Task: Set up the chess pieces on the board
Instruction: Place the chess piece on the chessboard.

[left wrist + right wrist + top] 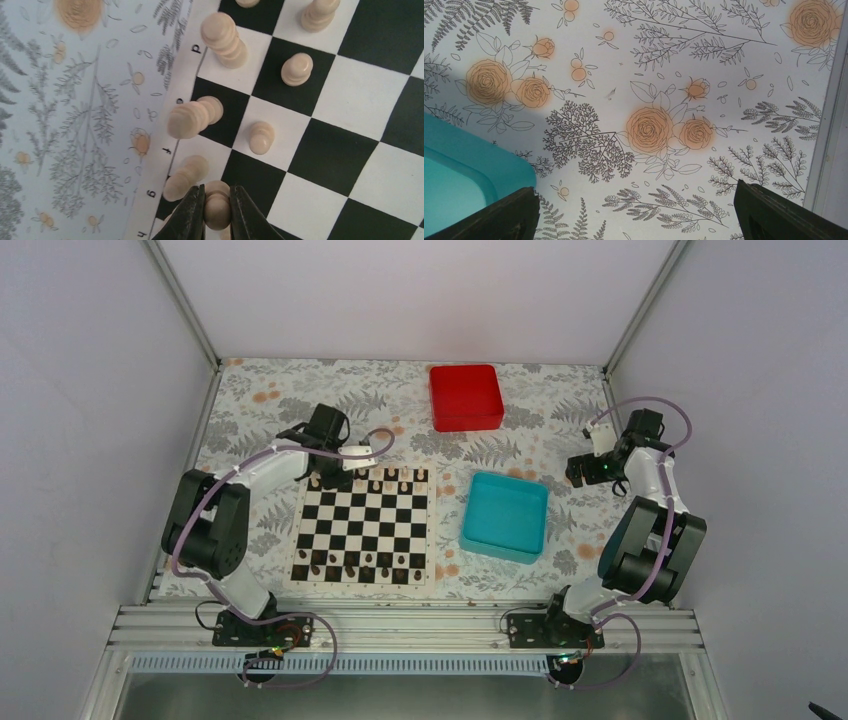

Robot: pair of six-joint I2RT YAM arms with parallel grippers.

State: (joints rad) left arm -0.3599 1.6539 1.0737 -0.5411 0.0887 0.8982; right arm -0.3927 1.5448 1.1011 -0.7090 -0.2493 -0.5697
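At the far-left corner of the board (325,150): my left hand (217,197) is clamped on a pale pawn (218,212), upright, just beside the back-row pieces (192,117). Right hand (636,215) spread wide by the teal tray (454,165), well apart. Left is nearer.

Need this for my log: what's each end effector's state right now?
Left end effector: closed on a pale chess piece.
Right end effector: open, empty.

Overhead, the chess pieces (404,477) on the board's (365,525) far row are too small to identify. At the board's lettered edge, the pale piece (218,212) in the left pincer (218,194) shows whole above the left wrist view's bottom edge; 2 others (320,14) are cropped at its top.
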